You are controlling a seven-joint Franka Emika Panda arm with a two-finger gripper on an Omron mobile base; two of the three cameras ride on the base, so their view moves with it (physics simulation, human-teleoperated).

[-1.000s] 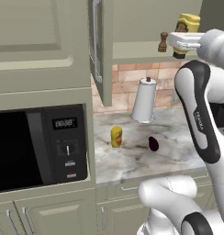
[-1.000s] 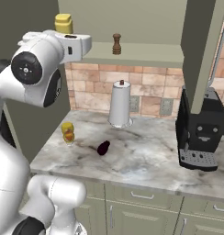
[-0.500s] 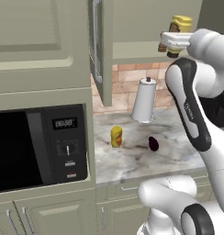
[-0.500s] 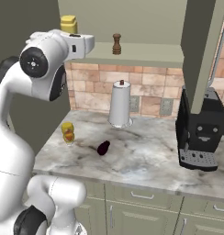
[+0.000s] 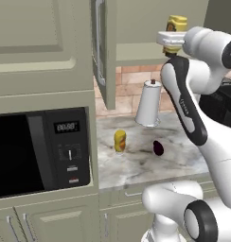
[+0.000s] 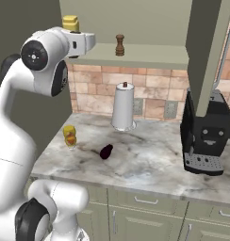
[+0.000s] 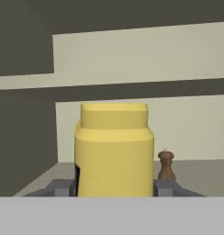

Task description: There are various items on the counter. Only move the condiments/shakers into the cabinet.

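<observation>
Gripping bright yellow bottle [image 7: 114, 151] between tool [image 7: 114, 187] fingers | at cabinet [image 6: 150, 55] shelf | pepper shaker [image 7: 165, 165] beyond

Both base views look forward from behind the arm over the same counter [image 5: 136, 165]; the hand view sits close, facing into the cabinet [image 7: 132, 55].

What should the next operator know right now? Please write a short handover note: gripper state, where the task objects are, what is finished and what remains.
Gripper: shut on the bright yellow bottle, held up at the open cabinet, not yet released.
Pepper shaker: already standing on the cabinet floor, done.
Amber bottle: upright on the counter, near its left end, left of the eggplant.
Eggplant and paper-towel roll: on the counter; they stay there.
Left to do: set the bright yellow bottle down inside the cabinet and let go, then fetch the amber bottle and place it inside too.
</observation>
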